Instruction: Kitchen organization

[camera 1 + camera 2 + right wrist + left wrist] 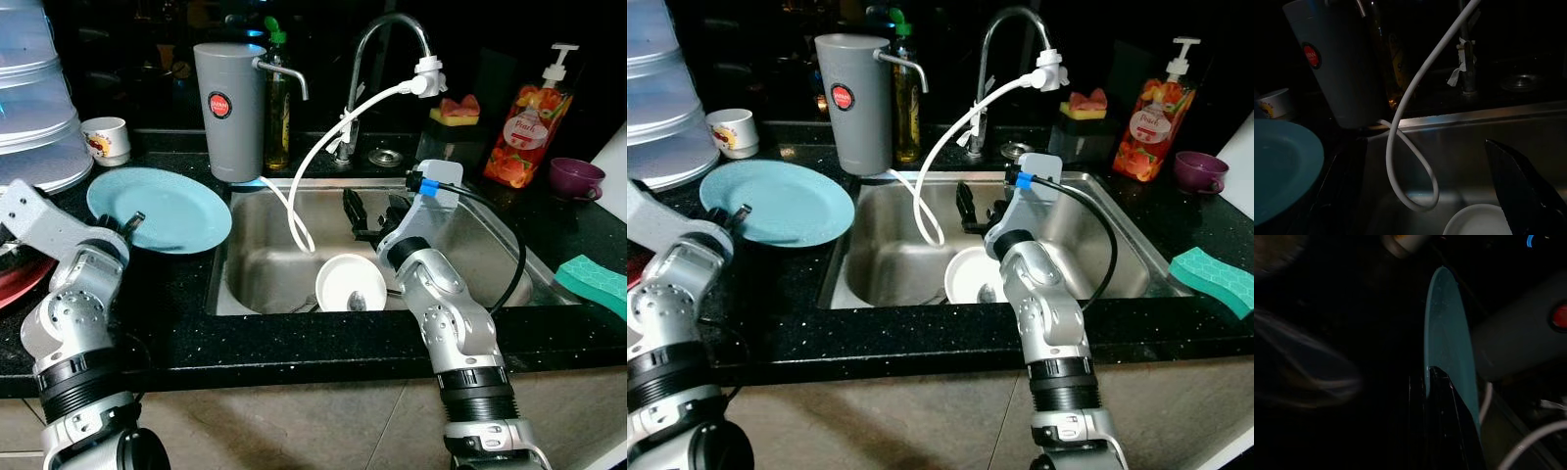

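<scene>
One teal plate (162, 209), round and shallow, is held tilted above the black speckled counter (294, 338) left of the steel sink (265, 259); the left gripper (132, 225) pinches its near rim. Over the basin the right gripper (377, 217) hangs with fingers spread, above a white bowl (350, 283). From the left wrist, a black finger (1447, 421) presses the plate's edge. From the right wrist, a white hose (1410, 122) loops past a grey dispenser (1342, 63).

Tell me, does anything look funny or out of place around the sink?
Yes. A white hose is clipped onto the faucet tip and droops in a loose loop into the sink. Also, the blue plate hangs slightly over the sink's edge, held at its rim by the left gripper.
</scene>
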Controlling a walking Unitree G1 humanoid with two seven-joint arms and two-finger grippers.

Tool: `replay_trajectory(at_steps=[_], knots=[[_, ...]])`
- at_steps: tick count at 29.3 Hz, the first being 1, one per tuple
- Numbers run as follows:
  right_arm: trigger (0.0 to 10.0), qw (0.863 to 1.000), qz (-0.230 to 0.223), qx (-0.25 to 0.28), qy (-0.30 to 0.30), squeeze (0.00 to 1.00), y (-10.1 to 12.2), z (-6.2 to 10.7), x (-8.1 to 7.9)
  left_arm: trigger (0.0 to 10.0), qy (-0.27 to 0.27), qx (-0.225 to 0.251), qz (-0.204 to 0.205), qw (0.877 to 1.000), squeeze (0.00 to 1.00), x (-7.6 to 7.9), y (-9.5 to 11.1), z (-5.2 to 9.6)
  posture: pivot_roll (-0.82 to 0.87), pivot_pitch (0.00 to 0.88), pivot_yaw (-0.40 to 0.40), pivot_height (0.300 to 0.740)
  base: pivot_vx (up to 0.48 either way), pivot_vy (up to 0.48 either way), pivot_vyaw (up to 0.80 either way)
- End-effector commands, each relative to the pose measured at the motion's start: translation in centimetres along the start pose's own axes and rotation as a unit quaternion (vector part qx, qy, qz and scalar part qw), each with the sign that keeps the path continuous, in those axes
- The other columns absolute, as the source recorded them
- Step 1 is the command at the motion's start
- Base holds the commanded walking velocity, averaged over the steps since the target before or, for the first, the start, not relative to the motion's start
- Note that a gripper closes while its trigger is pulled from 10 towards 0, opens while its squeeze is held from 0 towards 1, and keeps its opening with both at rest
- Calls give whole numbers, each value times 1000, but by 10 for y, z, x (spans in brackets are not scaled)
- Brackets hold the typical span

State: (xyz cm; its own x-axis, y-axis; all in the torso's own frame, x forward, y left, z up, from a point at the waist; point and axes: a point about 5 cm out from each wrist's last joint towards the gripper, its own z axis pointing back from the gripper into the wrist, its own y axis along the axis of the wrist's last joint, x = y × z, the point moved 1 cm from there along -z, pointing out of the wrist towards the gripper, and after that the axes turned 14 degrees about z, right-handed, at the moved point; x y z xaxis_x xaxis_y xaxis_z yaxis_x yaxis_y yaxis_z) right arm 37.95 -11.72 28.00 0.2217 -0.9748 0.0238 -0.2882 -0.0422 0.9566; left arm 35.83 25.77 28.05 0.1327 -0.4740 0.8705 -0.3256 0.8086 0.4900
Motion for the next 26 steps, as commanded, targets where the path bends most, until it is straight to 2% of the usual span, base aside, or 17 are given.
replay_trajectory(at_steps=[1,3,5,7,9,11,13,14,15,16,17,18,24,26], knots=[[10000,1000,-4,3,-6,0,2,-2,3,10000,-41,-17,8,999,0,9,-6,3,29,123,-40,740,0,0,0],[10000,1000,-4,3,-6,0,2,-2,3,10000,-41,-17,8,999,0,9,-6,3,29,123,-40,740,0,0,0],[10000,1000,-27,-1,0,0,0,-1,3,10000,-109,-56,12,992,0,23,-16,9,29,115,-41,740,0,0,0],[10000,1000,-27,-1,0,0,0,-1,3,10000,-109,-56,12,992,0,23,-16,9,29,115,-41,740,0,0,0],[10000,997,-76,-3,3,0,0,-1,7,10000,-208,-110,3,972,0,40,-24,20,28,114,-42,740,0,0,0],[10000,994,-105,3,0,0,4,1,15,10000,-269,-139,-18,953,0,46,-21,27,26,115,-41,740,0,0,0],[10000,994,-111,7,-3,0,6,2,20,10000,-288,-146,-42,945,0,46,-15,28,27,119,-41,740,0,0,0],[10000,994,-111,7,-3,0,6,2,20,10000,-288,-146,-42,945,0,46,-15,28,27,119,-41,740,0,0,0],[10000,993,-114,9,-5,0,8,2,24,10000,-307,-157,-55,937,0,48,-13,30,30,121,-40,740,0,0,0],[10000,993,-114,9,-5,0,8,2,24,10000,-307,-157,-55,937,0,48,-13,30,30,121,-40,740,0,0,0],[10000,991,-130,12,-5,0,9,4,27,10000,-343,-182,-71,919,0,49,-10,37,30,121,-40,740,0,0,0],[10000,990,-138,13,-4,0,10,5,28,10000,-353,-188,-77,913,0,50,-9,38,33,124,-38,740,0,0,0],[10000,982,-187,23,22,0,15,7,25,10000,-381,-203,-60,900,0,53,-9,40,33,124,-38,740,0,0,0],[10000,974,-219,32,52,0,19,10,20,10000,-408,-219,-34,886,0,59,-13,44,28,126,-42,740,0,0,0]])
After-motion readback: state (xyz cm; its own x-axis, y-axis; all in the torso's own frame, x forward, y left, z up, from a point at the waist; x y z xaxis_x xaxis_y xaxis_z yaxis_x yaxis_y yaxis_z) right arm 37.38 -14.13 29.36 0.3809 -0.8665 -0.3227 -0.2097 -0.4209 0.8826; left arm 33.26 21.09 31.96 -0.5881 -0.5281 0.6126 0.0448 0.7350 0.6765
